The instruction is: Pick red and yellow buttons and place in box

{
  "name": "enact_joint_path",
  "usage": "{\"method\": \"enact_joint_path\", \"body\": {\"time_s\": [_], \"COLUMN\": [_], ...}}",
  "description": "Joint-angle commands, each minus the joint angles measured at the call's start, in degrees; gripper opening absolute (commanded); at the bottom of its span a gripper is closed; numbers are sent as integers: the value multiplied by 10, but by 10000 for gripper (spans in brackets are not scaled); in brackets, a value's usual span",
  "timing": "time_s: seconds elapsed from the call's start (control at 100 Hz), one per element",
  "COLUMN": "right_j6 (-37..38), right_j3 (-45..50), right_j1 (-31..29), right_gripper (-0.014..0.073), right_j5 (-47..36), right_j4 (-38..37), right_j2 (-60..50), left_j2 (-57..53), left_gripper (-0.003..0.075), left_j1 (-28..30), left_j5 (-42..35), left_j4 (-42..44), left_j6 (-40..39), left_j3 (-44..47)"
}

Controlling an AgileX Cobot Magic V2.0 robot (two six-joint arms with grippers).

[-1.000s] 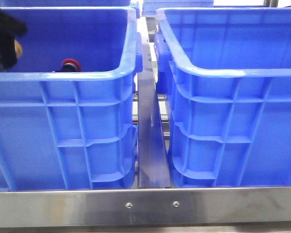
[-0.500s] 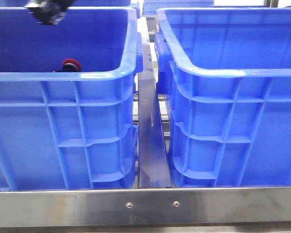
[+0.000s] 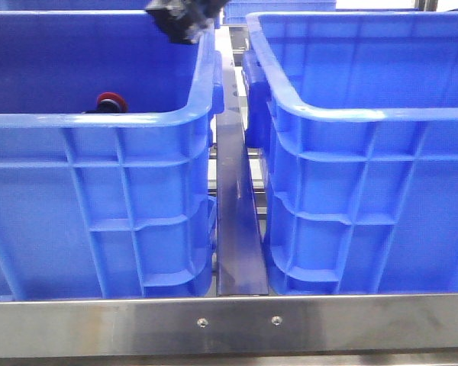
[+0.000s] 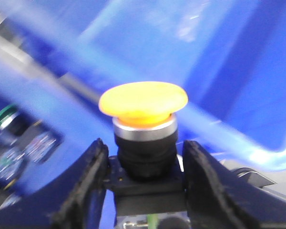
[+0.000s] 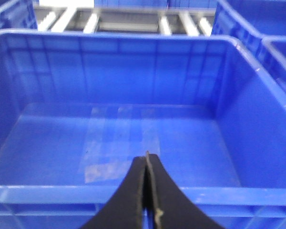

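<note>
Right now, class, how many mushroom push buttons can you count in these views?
2: the yellow button is held in the left gripper; the red button lies inside the left crate. Others may be hidden.

left end effector (image 3: 185, 19) moved right, toward right crate (image 3: 366, 107)

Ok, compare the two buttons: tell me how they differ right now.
The yellow button is gripped upright in the left tool, lifted; the red button sits loose inside the left crate. The yellow one shows its whole cap, collar and body; the red one is mostly hidden behind the rim. Both have round caps.
</note>
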Motion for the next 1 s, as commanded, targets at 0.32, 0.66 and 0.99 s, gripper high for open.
{"method": "enact_joint_path", "body": {"time_s": [0.32, 0.66, 0.99], "right_j6": [1, 1, 1], "right_j3": [-218, -340, -452], "right_j1": [62, 213, 275], "right_gripper": [221, 547, 540], "right_j5": [9, 14, 52], "right_j4": [109, 286, 397], "right_j2": [253, 440, 594], "left_j2": [-24, -24, -24], "left_gripper": [179, 179, 179], "left_j1": [-19, -19, -19], "left_j5": [-39, -39, -39], "left_j4": [-16, -16, -16], "left_j6": [1, 1, 1], "left_j3": [-15, -15, -15]}}
